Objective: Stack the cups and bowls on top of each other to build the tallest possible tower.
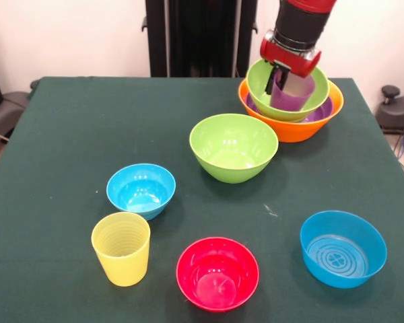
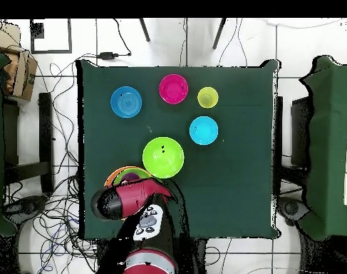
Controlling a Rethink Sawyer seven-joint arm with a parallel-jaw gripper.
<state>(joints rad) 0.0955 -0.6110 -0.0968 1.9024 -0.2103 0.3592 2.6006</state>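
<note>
The tower stands at the table's far right: a large orange bowl (image 1: 293, 129) holds a shallow purple bowl (image 1: 321, 112) and a lime green bowl (image 1: 258, 82). The translucent purple cup (image 1: 293, 98) sits tilted inside that green bowl. My gripper (image 1: 281, 77) is directly over it, shut on the cup's left rim. In the overhead view my arm covers most of the tower (image 2: 120, 173). Loose on the table are a lime green bowl (image 1: 233, 147), a blue bowl (image 1: 141, 190), the ribbed yellow cup (image 1: 121, 247), a pink-red bowl (image 1: 217, 273) and a second blue bowl (image 1: 343, 248).
The green table (image 1: 87, 134) has its far left quarter bare. The loose lime bowl stands close in front of the tower. The black pedestal (image 1: 195, 37) rises behind the far edge. Chairs and cables surround the table in the overhead view.
</note>
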